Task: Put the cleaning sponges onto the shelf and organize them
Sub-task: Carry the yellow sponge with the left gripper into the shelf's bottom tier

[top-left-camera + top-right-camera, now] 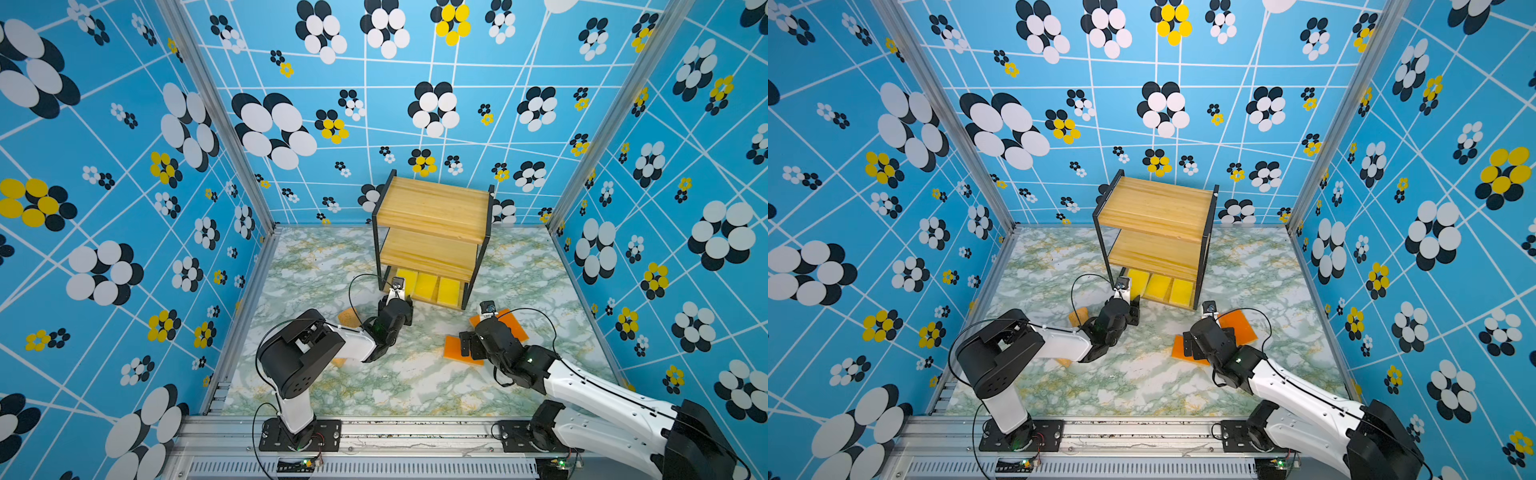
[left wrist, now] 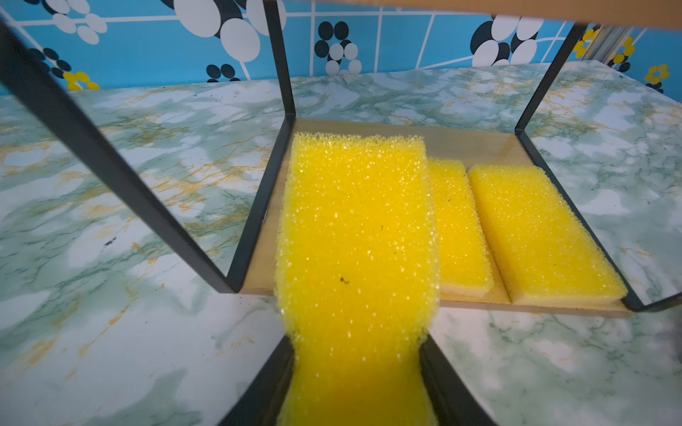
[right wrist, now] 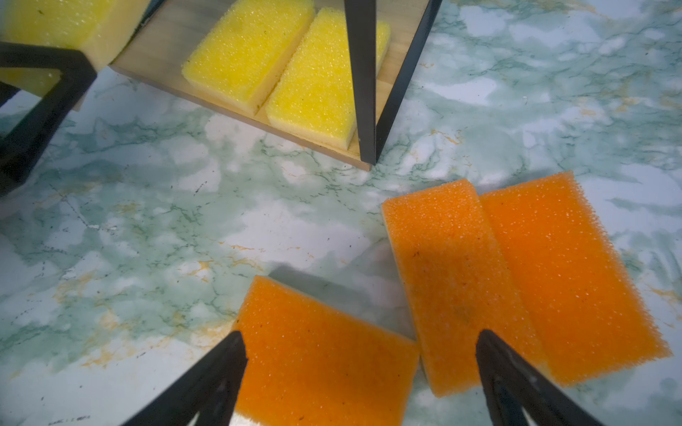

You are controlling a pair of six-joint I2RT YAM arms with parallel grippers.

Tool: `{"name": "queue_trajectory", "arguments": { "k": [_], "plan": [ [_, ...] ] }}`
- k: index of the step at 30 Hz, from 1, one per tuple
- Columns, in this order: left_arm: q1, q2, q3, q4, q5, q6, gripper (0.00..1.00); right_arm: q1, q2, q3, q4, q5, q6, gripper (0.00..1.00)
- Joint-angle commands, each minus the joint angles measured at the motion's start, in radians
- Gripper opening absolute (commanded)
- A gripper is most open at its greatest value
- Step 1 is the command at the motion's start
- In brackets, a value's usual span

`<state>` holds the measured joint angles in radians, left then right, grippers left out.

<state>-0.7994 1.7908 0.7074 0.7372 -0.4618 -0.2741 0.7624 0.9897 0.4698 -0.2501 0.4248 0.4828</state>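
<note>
The shelf [image 1: 432, 208] [image 1: 1154, 208] stands at the back of the marble table. Two yellow sponges [image 2: 454, 228] [image 2: 535, 228] lie flat on its bottom board [image 2: 476, 147]. My left gripper [image 2: 356, 343] [image 1: 400, 293] is shut on a third yellow sponge [image 2: 354, 239] [image 1: 406, 279], which reaches over the left end of that board beside the frame post. My right gripper [image 3: 360, 343] [image 1: 467, 347] hangs open just above three orange sponges [image 3: 321, 350] [image 3: 450, 280] [image 3: 568, 273] on the table right of the shelf's front. The top and middle boards are bare.
Two tan sponges [image 1: 348, 318] [image 1: 338, 362] lie on the table by the left arm, the nearer one mostly hidden under it. Black frame posts [image 2: 258, 206] [image 3: 363, 81] flank the bottom board. Patterned walls close in the table on three sides.
</note>
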Motion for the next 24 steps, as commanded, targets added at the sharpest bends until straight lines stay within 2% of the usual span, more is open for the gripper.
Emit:
{"name": "queue_trajectory", "arguments": {
  "k": [1, 16, 24],
  "plan": [
    [0.007, 0.034, 0.034, -0.026, 0.026, 0.027, 0.47, -0.007, -0.012, -0.013, 0.001, 0.012, 0.0, 0.99],
    [0.02, 0.099, 0.08, -0.019, -0.031, 0.051, 0.47, -0.009, -0.026, -0.026, -0.001, 0.011, 0.004, 0.99],
    [0.043, 0.112, 0.082, 0.003, -0.011, 0.026, 0.47, -0.01, -0.062, -0.04, -0.009, 0.015, 0.011, 0.99]
  ]
}}
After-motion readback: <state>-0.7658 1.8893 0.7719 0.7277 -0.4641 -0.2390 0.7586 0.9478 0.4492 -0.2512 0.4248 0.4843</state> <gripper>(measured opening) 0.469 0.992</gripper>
